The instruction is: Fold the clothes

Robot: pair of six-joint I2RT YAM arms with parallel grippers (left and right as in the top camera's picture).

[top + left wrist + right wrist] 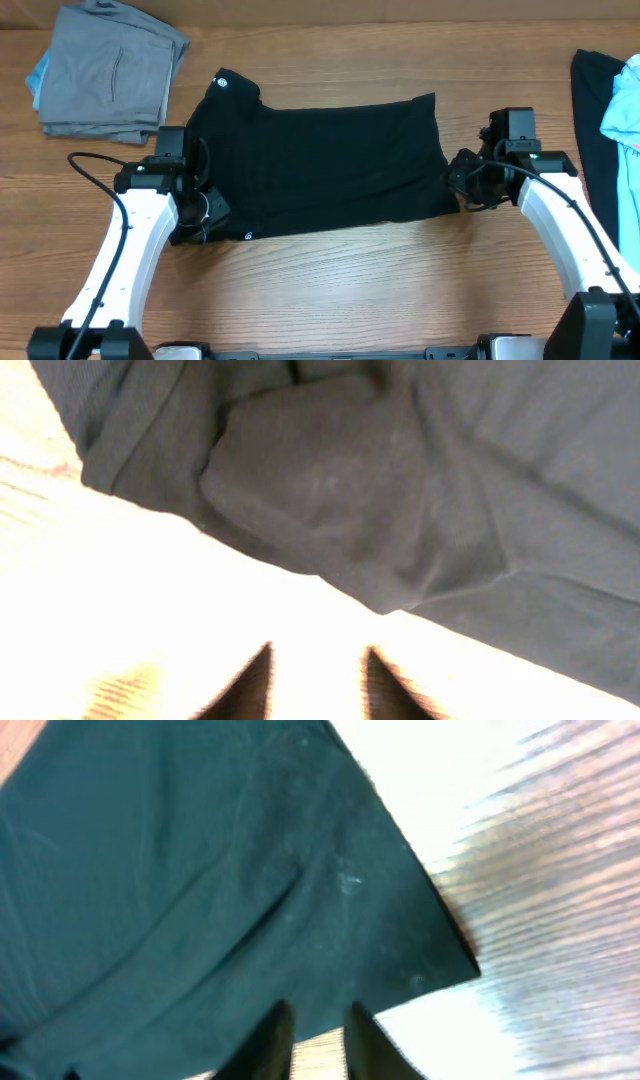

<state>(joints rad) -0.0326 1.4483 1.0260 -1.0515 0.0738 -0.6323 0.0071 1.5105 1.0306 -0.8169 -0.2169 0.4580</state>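
A black short-sleeved shirt (320, 165) lies folded into a wide band across the middle of the table, its round white logo (221, 82) at the upper left. My left gripper (205, 215) sits at the shirt's lower left corner. In the left wrist view its tips (318, 655) stand apart over bare table, just short of the rumpled fabric (400, 480). My right gripper (455, 180) is at the shirt's right edge. In the right wrist view its tips (318, 1015) are a little apart at the hem (200, 870), with wood showing between them.
A folded grey garment (110, 70) is stacked at the back left over something light blue (38, 75). At the right edge lie a black garment (597, 120) and a light blue one (625, 105).
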